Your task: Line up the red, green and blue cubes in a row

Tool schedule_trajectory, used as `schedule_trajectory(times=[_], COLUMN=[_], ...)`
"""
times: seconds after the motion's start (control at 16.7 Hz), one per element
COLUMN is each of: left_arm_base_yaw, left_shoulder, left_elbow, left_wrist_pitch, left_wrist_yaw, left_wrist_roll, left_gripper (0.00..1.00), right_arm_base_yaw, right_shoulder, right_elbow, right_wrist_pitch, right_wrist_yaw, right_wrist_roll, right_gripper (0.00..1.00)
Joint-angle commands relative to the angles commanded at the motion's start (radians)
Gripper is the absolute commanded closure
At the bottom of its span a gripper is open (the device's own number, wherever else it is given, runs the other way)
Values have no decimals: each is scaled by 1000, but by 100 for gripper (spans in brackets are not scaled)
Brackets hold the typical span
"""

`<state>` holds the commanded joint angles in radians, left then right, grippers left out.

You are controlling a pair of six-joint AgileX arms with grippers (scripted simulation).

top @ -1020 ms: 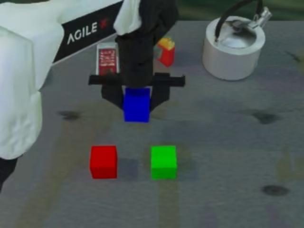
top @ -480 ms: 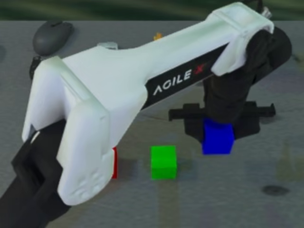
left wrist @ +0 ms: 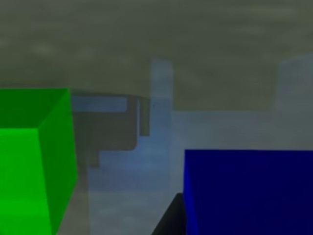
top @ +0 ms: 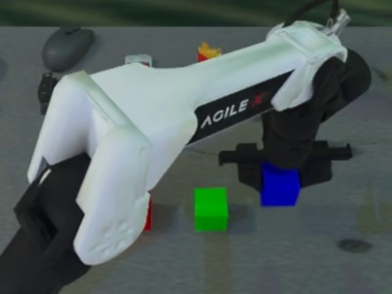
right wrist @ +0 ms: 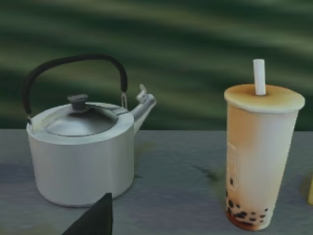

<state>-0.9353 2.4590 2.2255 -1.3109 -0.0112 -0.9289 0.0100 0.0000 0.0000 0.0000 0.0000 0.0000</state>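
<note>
Blue is what our left claw (top: pixel 280 177) has clenched between its black fingers: the blue cube (top: pixel 280 187) sits in the grasp, its top hidden under the wrist and its lower part showing beneath the fingers. Just beside the claw, toward the top view's left, the green cube (top: pixel 211 209) rests on the grey table (top: pixel 343 208), apart from the blue one and slightly nearer the table's front edge. From the left wrist view the two show with a clear gap of tabletop between them; whether the blue cube touches the table we cannot tell. Farther from the claw on the same side, past the green cube, only a thin sliver of the red cube (top: pixel 147 215) shows from under our white left arm (top: pixel 153 122).

Well behind the claw, at the far edge, lie a grey mouse (top: pixel 67 48) and a red fries box (top: pixel 207 52), the latter mostly covered by the arm. Our right claw is out of the top view; its wrist camera faces a metal kettle (right wrist: pixel 83 156) and a bubble tea cup (right wrist: pixel 261 156), and we cannot tell its grip.
</note>
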Motion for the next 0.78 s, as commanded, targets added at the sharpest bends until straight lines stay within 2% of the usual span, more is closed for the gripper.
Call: schedule_trajectory(times=[0.3, 0.54, 0.78], left_arm_base_yaw=[-1, -1, -1], left_shoulder=[12, 13, 13], left_elbow=[-152, -161, -161], left_wrist_pitch=[154, 162, 162], left_wrist_yaw=[-4, -4, -4], left_wrist_roll=[-2, -2, -2], left_gripper=[100, 100, 70], right_arm_base_yaw=[0, 0, 0], right_shoulder=[0, 0, 0], right_elbow=[0, 0, 0], right_wrist_pitch=[0, 0, 0], right_wrist_yaw=[0, 0, 0], right_wrist_roll=[0, 0, 0], right_gripper=[0, 0, 0])
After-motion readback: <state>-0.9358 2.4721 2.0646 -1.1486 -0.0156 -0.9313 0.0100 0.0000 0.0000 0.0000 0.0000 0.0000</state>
